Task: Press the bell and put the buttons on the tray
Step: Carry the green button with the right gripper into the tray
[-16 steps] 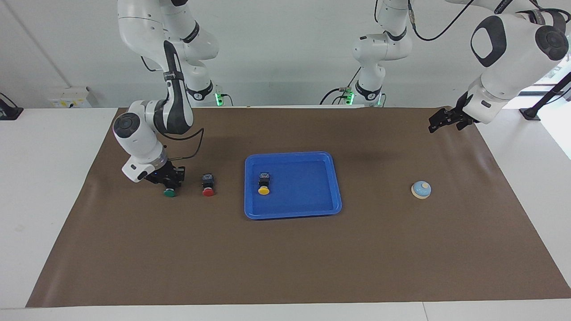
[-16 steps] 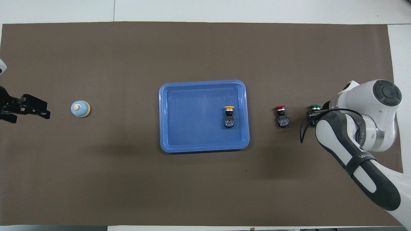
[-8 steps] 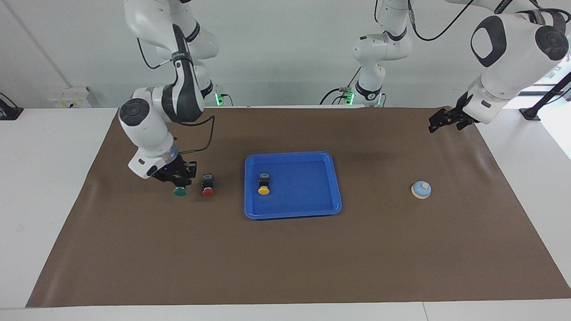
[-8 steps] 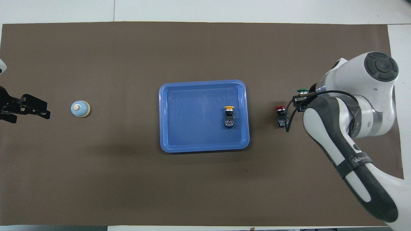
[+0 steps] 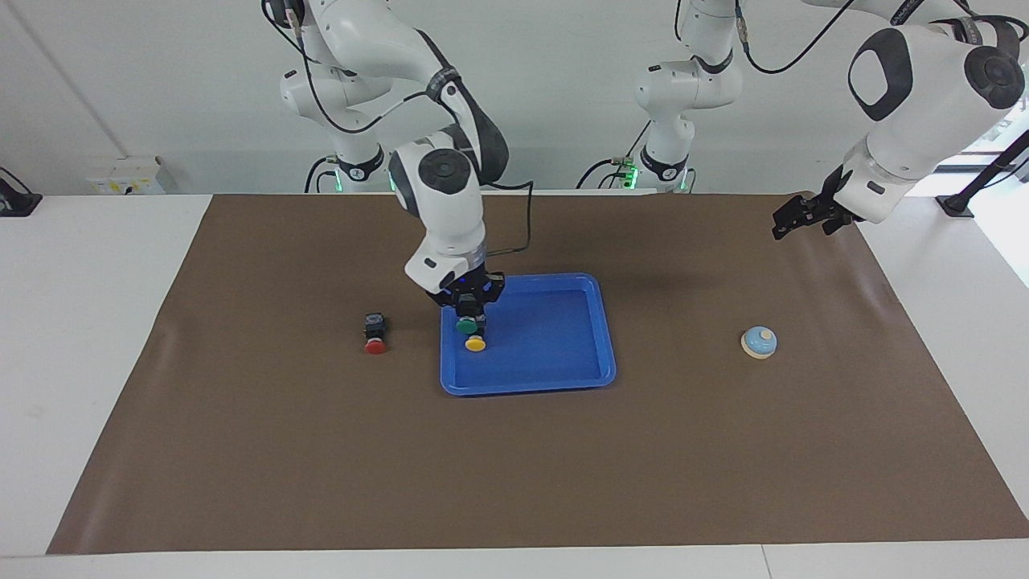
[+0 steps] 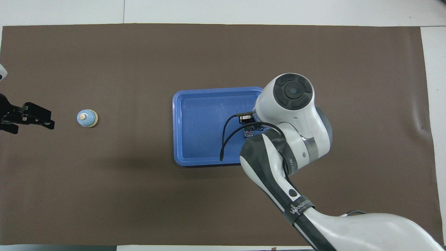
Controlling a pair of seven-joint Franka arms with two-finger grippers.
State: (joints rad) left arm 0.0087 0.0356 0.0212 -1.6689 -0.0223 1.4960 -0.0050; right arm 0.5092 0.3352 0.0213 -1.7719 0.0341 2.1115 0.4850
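Observation:
My right gripper (image 5: 468, 315) is shut on the green button (image 5: 465, 326) and holds it just over the blue tray (image 5: 555, 338), at the tray's end toward the right arm. The yellow button (image 5: 476, 343) lies in the tray right beside the green one. On the mat, the red button (image 5: 375, 344) lies beside the tray toward the right arm's end. In the overhead view the right arm hides the green and red buttons and most of the yellow one. The light-blue bell (image 5: 759, 342) (image 6: 86, 118) sits toward the left arm's end. My left gripper (image 5: 794, 217) (image 6: 38, 118) hangs open there and waits.
A brown mat (image 5: 514, 466) covers most of the white table (image 5: 88, 322). The right arm's wrist and forearm (image 6: 292, 118) reach over the tray's (image 6: 202, 125) end toward the right arm. A cable loop (image 6: 226, 139) hangs over the tray.
My right gripper lifted the green button off the mat beside the red button and carried it across to over the tray. The left arm, bell, red and yellow buttons stayed put.

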